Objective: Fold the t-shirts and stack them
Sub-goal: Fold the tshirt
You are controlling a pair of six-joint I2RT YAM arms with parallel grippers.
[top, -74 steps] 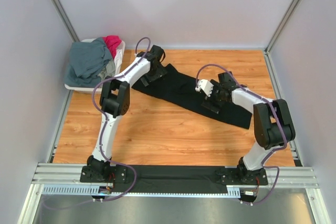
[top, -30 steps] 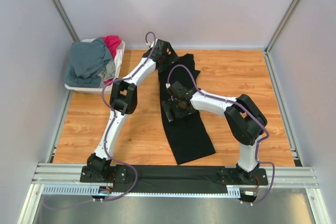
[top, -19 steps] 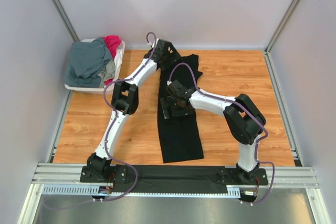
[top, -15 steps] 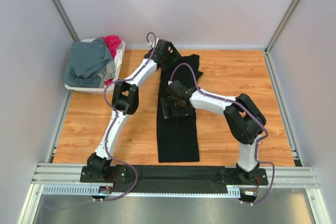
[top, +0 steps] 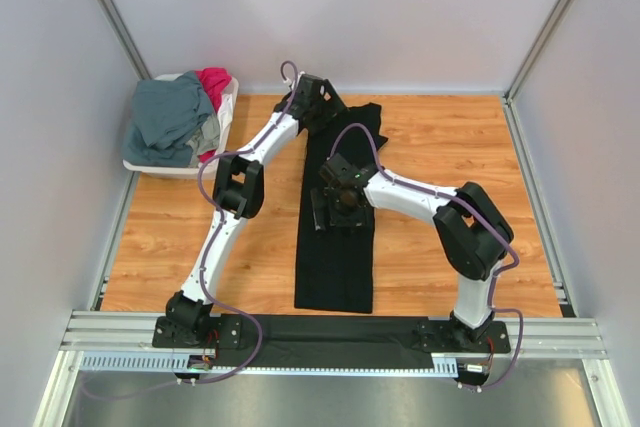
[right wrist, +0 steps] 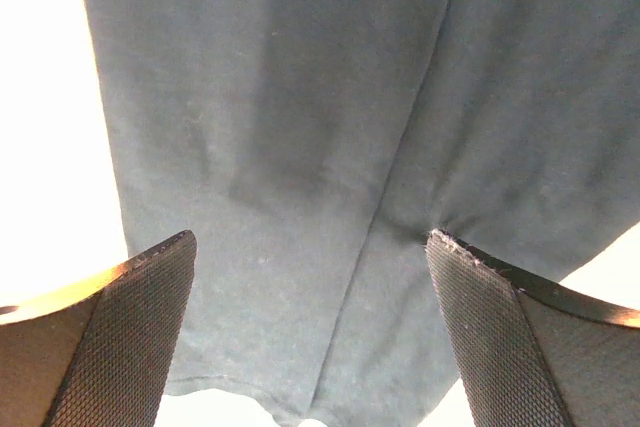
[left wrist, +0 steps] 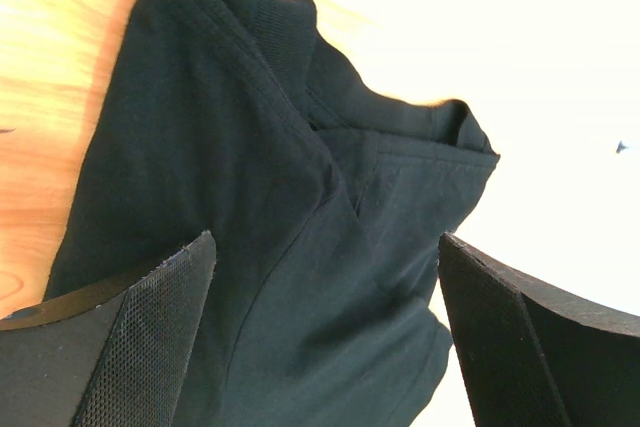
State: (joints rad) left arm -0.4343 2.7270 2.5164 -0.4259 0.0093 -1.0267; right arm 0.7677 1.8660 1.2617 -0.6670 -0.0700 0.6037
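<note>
Left gripper (left wrist: 325,332): fingers spread wide, grasping nothing; collar end of black t-shirt (left wrist: 300,247) lies flat beneath and between them. Right gripper (right wrist: 310,327): fingers equally apart, shirt mid-body spanning the gap.

No lettering, labels, brand marks, numbers or signs can be read in any of the three views.
</note>
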